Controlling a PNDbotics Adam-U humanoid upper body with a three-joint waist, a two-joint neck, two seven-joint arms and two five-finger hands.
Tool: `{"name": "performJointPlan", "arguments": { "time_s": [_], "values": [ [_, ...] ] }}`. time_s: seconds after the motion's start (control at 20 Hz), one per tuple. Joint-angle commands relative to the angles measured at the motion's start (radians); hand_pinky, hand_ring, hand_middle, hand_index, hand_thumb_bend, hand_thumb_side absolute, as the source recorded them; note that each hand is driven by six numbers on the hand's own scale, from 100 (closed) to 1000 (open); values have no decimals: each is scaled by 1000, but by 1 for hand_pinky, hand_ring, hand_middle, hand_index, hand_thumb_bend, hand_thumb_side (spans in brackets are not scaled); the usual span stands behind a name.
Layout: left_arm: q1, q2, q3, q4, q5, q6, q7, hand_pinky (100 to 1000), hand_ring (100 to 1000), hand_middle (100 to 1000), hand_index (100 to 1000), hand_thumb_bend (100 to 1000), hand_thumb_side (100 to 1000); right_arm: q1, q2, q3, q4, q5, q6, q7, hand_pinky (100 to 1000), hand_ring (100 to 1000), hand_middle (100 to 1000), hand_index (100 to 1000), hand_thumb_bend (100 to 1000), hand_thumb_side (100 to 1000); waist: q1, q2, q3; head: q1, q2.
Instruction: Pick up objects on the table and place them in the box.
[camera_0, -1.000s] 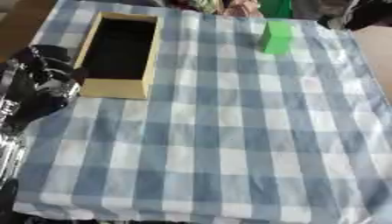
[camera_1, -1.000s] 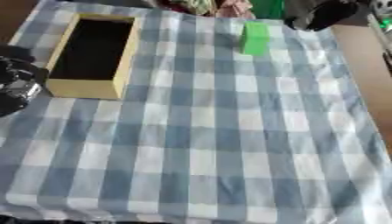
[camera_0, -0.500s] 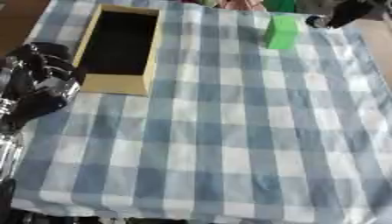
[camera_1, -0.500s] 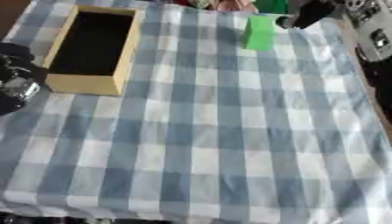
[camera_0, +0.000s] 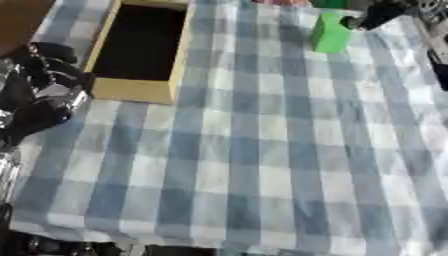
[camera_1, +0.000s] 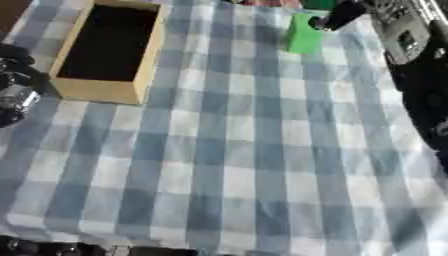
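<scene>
A green block (camera_0: 331, 34) stands upright on the checked cloth at the far right. My right hand (camera_1: 343, 12) comes in from the upper right, and its dark fingertips touch the block's right upper side; whether they curl round it I cannot make out. An open wooden box (camera_0: 140, 49) with a dark inside lies at the far left. Beside the box's near left corner rests my left hand (camera_0: 42, 95), fingers curled, holding nothing.
The blue and white checked cloth (camera_0: 254, 150) covers the whole table. My right forearm (camera_1: 420, 65) runs down the right edge. Some coloured things show at the far edge behind the block.
My right hand has come down from the upper right corner to the green block. The view has shifted, and the left hand stays beside the box.
</scene>
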Motion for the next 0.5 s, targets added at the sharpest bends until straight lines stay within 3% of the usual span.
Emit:
{"name": "performJointPlan", "arguments": {
  "time_s": [0.05,0.5],
  "values": [
    [-19,21,-5,-21,8,-2,-9,554,602,584,682,394,100,-31,-11,-19,27,14,2,-24,762,883,804,896,445,100,3,-13,5,-12,6],
    [-32,15,-11,-23,11,-2,-18,554,603,585,683,392,100,-34,6,-38,106,11,18,-61,758,877,794,894,445,100,-2,1,24,-35,0]
  ]
}}
